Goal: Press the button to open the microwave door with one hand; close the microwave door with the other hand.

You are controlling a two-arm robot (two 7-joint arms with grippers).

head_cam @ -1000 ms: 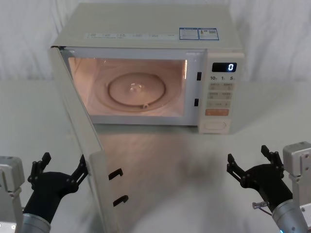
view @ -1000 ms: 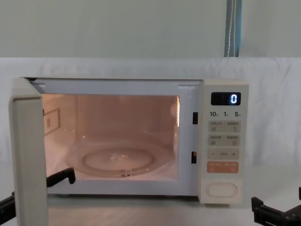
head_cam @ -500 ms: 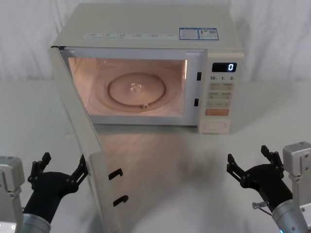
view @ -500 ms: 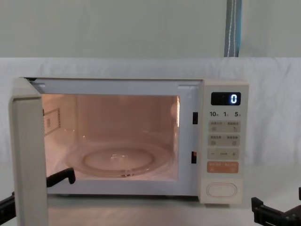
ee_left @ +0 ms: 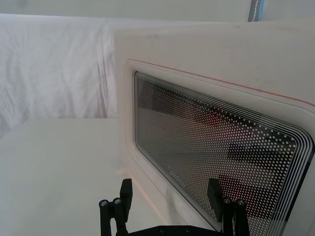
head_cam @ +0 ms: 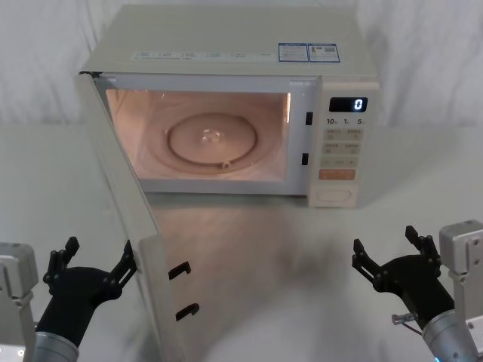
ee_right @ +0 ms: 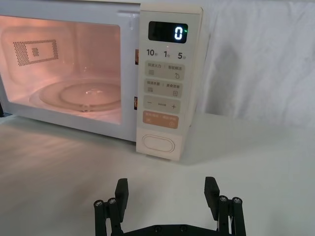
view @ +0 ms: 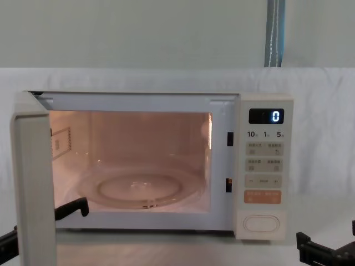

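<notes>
A: The microwave door — how is it found?
B: It is swung wide open on its left hinge, its free edge reaching toward the robot. The cavity is lit, and the glass turntable is seen inside.

A: And the button?
B: It is placed at the bottom of the keypad panel, under the orange key. Nothing is touching it.

A: Where is the left gripper held?
B: Low, just outside the open door, facing its window; its fingers are spread, and contact with the panel cannot be told.

A: The right gripper?
B: It is held near the table, well short of the button — fingers spread apart, nothing pinched.
</notes>
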